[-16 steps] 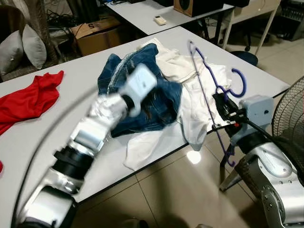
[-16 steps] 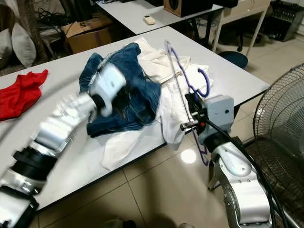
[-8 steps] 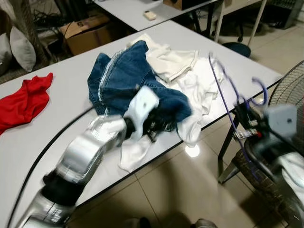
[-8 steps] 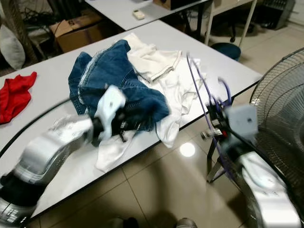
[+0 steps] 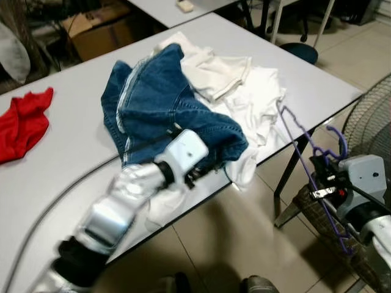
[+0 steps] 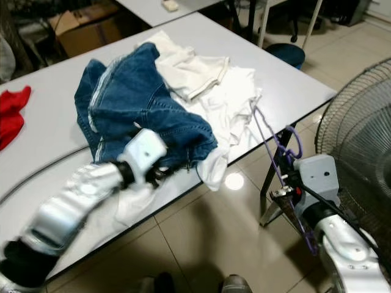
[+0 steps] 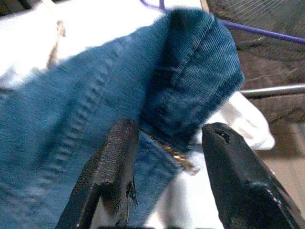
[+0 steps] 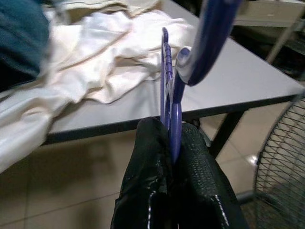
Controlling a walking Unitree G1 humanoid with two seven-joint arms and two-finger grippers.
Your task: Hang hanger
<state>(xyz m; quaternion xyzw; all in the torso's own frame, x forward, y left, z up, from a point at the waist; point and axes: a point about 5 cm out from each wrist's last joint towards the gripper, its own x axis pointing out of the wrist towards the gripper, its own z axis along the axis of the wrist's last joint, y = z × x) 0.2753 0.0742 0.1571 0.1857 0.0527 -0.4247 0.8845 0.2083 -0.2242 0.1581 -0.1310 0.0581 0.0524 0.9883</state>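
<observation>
While right gripper [image 8: 172, 143] jaws pinch the purple hanger [image 5: 305, 152], left gripper [image 7: 167, 157] jaws straddle jeans [image 5: 159, 104], spread

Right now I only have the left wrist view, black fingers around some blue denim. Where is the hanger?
Observer: The thin purple wire hanger is clamped in the right gripper, off the table's front edge.
Operator: Is my left gripper closed on the denim?
Observer: No, the left gripper is open, its fingers straddling a fold of the blue denim garment.
Operator: What is beside the right arm?
Observer: A standing fan's round wire grille, close beside it.
</observation>
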